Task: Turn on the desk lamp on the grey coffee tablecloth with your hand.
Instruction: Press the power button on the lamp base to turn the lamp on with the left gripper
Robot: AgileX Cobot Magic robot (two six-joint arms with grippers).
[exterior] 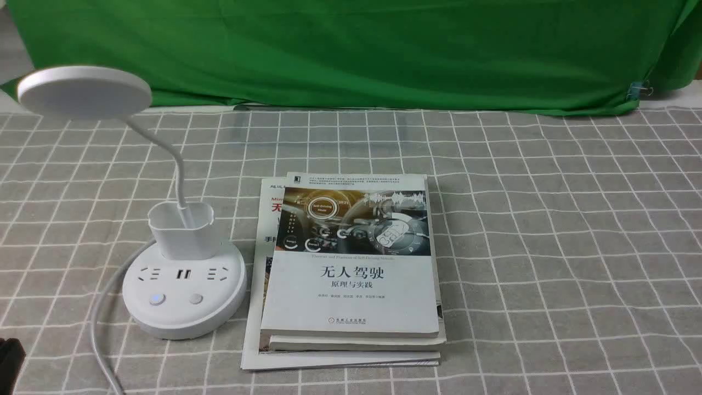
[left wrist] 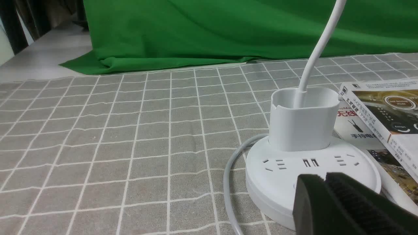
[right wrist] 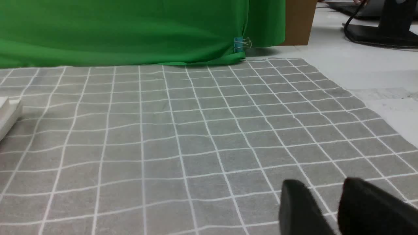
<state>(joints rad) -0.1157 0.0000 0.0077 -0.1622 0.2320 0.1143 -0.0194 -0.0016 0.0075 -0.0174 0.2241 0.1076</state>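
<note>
The white desk lamp [exterior: 184, 296] stands at the left on the grey coffee tablecloth [exterior: 548, 247], its disc head [exterior: 83, 90] up on the bendy neck. Two buttons show on the base; the left button [exterior: 157, 299] has a faint blue glow. In the left wrist view my left gripper [left wrist: 325, 176] is shut and empty. It hovers in front of the lamp base [left wrist: 277, 176], and its fingers hide the buttons. Only a black bit of the left hand [exterior: 8, 356] shows in the front view. My right gripper [right wrist: 323, 186] is open and empty over bare cloth [right wrist: 196, 130].
A stack of books [exterior: 351, 263] lies right beside the lamp base, and shows in the left wrist view [left wrist: 385, 111]. The lamp's white cable [exterior: 104, 307] curves off the base's left side to the front edge. A green cloth backdrop [exterior: 384, 49] hangs behind.
</note>
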